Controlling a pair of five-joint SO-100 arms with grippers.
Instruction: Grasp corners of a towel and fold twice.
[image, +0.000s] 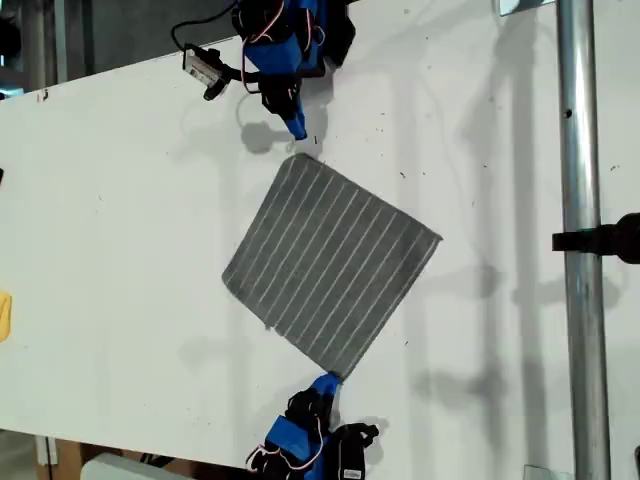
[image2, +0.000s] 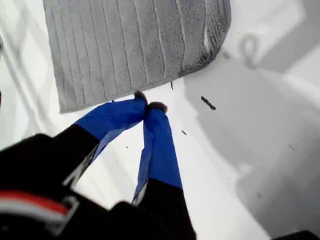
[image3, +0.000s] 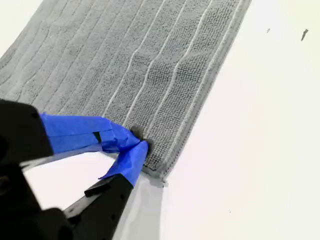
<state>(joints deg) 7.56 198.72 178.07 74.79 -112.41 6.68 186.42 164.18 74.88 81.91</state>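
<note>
Pinching a towel (image3: 125, 65) corner, the second gripper (image3: 137, 142) should lift slowly — the first gripper (image2: 148, 106), tips together on nothing just beside the towel, must reopen first.

No text, label, brand, number or sign can be read in any of the views. The towel (image: 330, 265) carries only plain white stripes, and the white surface (image: 120, 220) has only small dark specks.
</note>
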